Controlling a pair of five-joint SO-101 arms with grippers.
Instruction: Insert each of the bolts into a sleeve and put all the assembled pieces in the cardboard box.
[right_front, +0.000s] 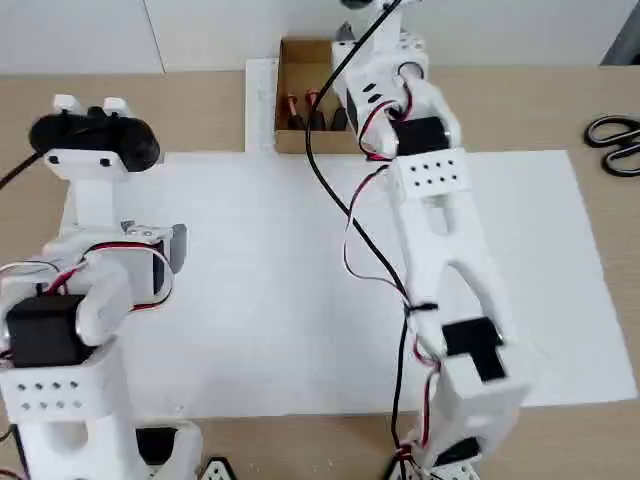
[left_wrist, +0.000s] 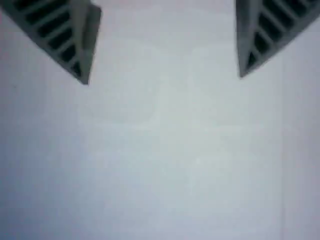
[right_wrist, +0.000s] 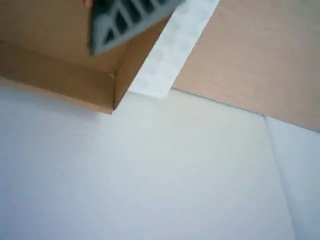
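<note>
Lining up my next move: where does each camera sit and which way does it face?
High view: fixed overhead, looking down on white paper, cardboard box, left arm and right arm.
Left wrist view: on the left arm, facing down at paper; open left gripper frames it.
Right wrist view: on the right arm, facing the box's corner; right gripper at edge.
Shared: box and paper, in high and right wrist views.
</note>
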